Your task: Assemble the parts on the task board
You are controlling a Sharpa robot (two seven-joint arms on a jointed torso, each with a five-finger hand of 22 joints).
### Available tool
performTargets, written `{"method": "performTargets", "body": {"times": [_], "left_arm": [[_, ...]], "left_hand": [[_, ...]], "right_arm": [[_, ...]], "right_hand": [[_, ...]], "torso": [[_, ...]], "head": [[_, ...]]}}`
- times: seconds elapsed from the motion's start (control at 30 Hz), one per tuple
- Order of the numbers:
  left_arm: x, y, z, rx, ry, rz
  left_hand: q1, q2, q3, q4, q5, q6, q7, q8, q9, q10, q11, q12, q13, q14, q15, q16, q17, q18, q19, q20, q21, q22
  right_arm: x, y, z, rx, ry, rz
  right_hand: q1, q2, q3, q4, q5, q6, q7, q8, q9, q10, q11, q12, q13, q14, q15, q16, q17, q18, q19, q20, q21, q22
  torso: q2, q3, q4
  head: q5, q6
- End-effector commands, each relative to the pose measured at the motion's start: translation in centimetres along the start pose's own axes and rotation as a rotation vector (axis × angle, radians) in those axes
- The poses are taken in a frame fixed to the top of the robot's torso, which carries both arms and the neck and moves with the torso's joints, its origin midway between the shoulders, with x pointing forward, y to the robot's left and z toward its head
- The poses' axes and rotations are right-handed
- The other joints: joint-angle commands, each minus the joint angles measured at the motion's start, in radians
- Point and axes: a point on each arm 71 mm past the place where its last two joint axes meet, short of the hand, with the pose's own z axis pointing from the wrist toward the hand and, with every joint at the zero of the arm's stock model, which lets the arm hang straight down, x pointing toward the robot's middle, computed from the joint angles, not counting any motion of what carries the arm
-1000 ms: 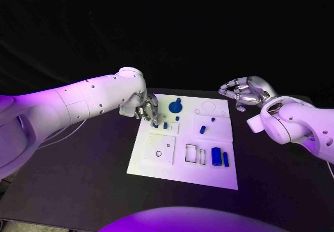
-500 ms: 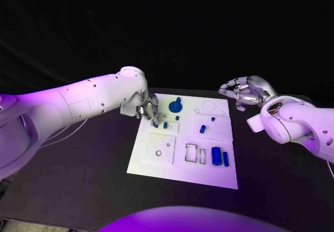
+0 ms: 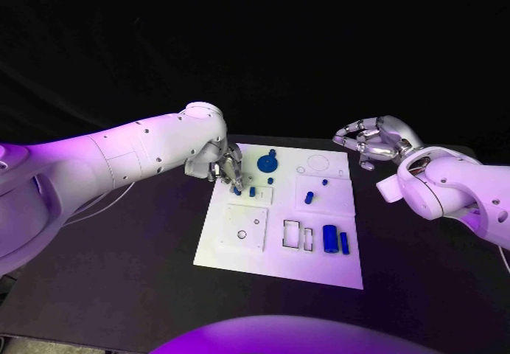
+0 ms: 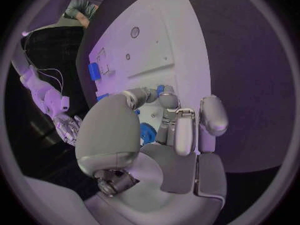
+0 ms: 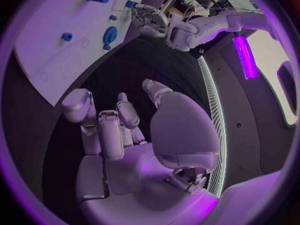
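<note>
Board: white plate (image 3: 278, 251) lying flat in the middle of the black table (image 3: 117, 280), long side running away from the robot.
Left hand: (image 3: 220, 167) over the board's far left corner, fingers pointing down at a small blue part (image 3: 237, 190) by the left edge. In the left wrist view the fingertips (image 4: 166, 97) bunch close round a blue piece (image 4: 161, 89), but I cannot tell whether they pinch it or only touch it.
Right hand: (image 3: 372, 140) off the board, above the table past the far right corner, well apart from every part. Fingers curled inward with nothing in them; the right wrist view shows the same loose curl over bare dark table (image 5: 125, 120).
Round part: a blue disc-like piece (image 3: 268, 161) on the far half of the board, just beside the left hand.
Small parts: one blue peg (image 3: 253, 192) next to the piece under the left fingers, a tiny one (image 3: 270, 180) a little beyond it, another peg (image 3: 309, 197) toward the board's middle right.
Long parts: two upright-lying blue bars, the wider (image 3: 331, 238) and the thinner (image 3: 344, 240), side by side near the right edge on the near half.
Cut-outs: two rectangular outlines (image 3: 298, 234) left of the bars; a square panel (image 3: 245, 226) with a small ring on the near left.
Circle mark: a faint round outline (image 3: 318, 161) on the far right part of the board.
</note>
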Motion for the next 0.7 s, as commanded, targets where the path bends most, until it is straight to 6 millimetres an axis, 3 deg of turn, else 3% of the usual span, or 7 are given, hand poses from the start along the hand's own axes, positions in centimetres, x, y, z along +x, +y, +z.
{"method": "performTargets", "body": {"times": [0.03, 0.7], "left_arm": [[0.32, -0.11, 0.27, -0.014, 0.003, -0.005], [0.43, -0.25, 0.41, -0.016, -0.012, -0.017]], "left_hand": [[0.002, 0.012, 0.187, -0.195, 0.0, 0.013, -0.009, -0.005, 0.002, 0.005, 0.0, 0.0, 0.0, 0.06, 0.001, 0.003, 0.079, -0.011, 0.004, 0.001, 0.003, 0.001], [-0.055, 0.04, 0.081, -0.153, -0.019, 0.012, -0.022, -0.001, 0.036, 0.024, -0.008, 0.013, 0.018, 0.064, -0.003, 0.011, 0.097, -0.014, 0.012, -0.002, -0.002, 0.008]], "right_arm": [[0.19, 0.07, -0.01, -0.006, 0.016, 0.0], [0.17, 0.07, -0.02, -0.007, 0.016, 0.0]], "right_hand": [[0.008, 0.004, -0.002, 0.002, 0.007, -0.008, 0.002, 0.004, 0.001, -0.003, 0.0, 0.005, -0.001, 0.04, -0.007, -0.005, 0.021, 0.01, -0.003, -0.002, -0.005, -0.001], [0.01, 0.004, -0.002, 0.002, 0.007, -0.008, 0.002, 0.005, 0.001, -0.005, 0.0, 0.004, -0.003, 0.04, -0.007, -0.006, 0.02, 0.011, -0.004, -0.002, -0.007, -0.002]], "torso": [[0.0, 0.0001, -0.0002], [0.001, -0.001, 0.0006]], "head": [[-0.001, 0.001], [-0.005, 0.002]]}}
